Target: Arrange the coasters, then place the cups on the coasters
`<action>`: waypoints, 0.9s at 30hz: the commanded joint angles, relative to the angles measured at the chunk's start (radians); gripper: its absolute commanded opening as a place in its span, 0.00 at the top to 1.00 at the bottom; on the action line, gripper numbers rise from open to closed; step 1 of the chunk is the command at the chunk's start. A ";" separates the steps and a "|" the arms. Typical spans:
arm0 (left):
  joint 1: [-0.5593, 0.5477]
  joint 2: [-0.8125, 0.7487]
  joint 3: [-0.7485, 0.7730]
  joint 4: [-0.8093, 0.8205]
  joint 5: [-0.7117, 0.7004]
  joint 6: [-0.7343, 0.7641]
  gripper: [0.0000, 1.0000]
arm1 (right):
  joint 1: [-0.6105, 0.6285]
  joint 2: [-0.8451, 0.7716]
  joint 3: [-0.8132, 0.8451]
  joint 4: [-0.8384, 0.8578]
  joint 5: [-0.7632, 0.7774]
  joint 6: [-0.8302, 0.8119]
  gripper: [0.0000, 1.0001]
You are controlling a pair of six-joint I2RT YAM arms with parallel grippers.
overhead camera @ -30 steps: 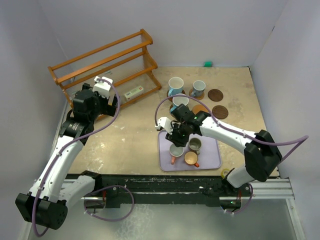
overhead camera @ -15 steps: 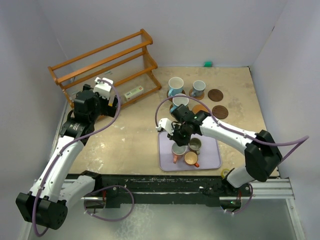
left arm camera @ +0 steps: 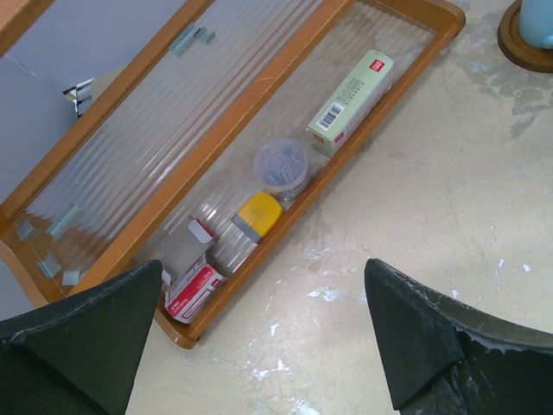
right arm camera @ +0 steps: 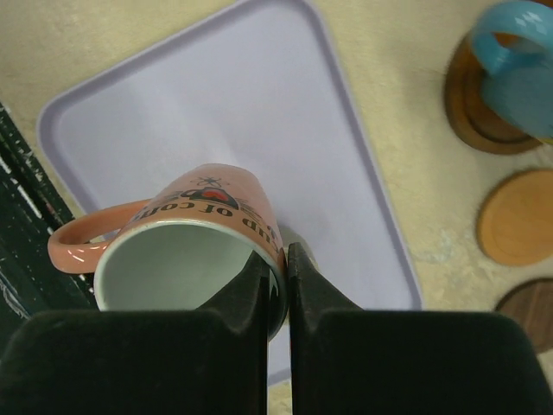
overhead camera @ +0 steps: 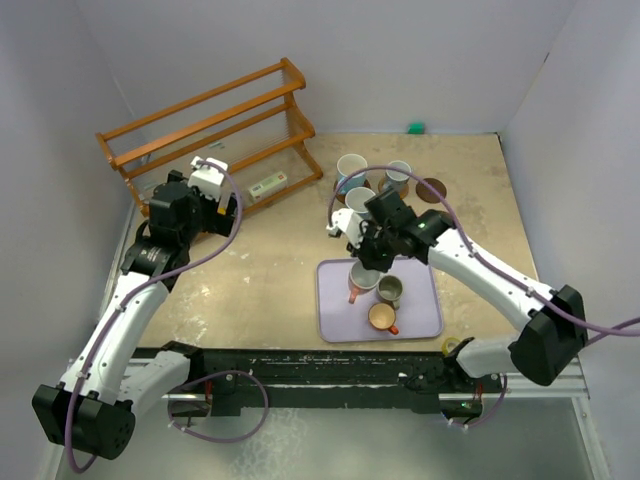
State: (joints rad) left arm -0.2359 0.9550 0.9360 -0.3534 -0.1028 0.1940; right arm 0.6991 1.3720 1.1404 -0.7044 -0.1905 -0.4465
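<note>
- Above the 10 o'clock corner of the tray (overhead camera: pixel 422 312), the right gripper (overhead camera: pixel 366 266) is clamped on the rim of the cup (overhead camera: pixel 360 284), with one finger inside the bowl and one outside.
- Pinching the wall leaves the base free, which I judge suits setting it flat on a coaster.
- The cup hangs tilted and clear of the tray, its mouth turned toward the wrist camera.
- It is small and pale inside, with a salmon-orange handle and dark lettering on the outer wall.
- In the wrist view, a bare light coaster (right arm camera: pixel 518 216) and a bare dark coaster (right arm camera: pixel 531 316) lie just off the tray at 3 o'clock. Either looks like a likely target.
- The grey cup (overhead camera: pixel 390 291) and orange cup (overhead camera: pixel 381 317) wait on the tray, at 4 to 5 o'clock of the held cup.
- The left gripper (left arm camera: pixel 259 277) has its jaws wide and holds nothing. It hovers by the rack (left arm camera: pixel 259 130) at the table's 9 o'clock, out of the right arm's way.
</note>
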 commanded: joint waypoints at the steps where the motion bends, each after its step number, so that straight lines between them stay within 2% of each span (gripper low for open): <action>1: 0.008 -0.023 -0.008 0.050 0.027 0.006 0.04 | -0.106 -0.060 0.095 -0.031 -0.004 0.029 1.00; 7: 0.007 -0.022 -0.008 0.048 0.048 0.009 0.04 | -0.297 -0.071 0.166 -0.061 -0.014 0.015 1.00; 13: 0.007 -0.011 -0.001 0.048 0.071 0.008 0.04 | -0.451 0.006 0.254 -0.098 0.014 0.001 1.00; 20: 0.007 -0.013 -0.003 0.047 0.085 0.007 0.04 | -0.546 0.153 0.391 -0.129 0.017 -0.008 1.00; 27: 0.007 -0.015 -0.005 0.043 0.099 0.006 0.04 | -0.578 0.342 0.505 -0.135 0.020 -0.034 1.00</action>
State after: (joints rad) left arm -0.2359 0.9493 0.9329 -0.3534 -0.0284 0.2008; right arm 0.1307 1.6585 1.5650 -0.8356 -0.1696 -0.4599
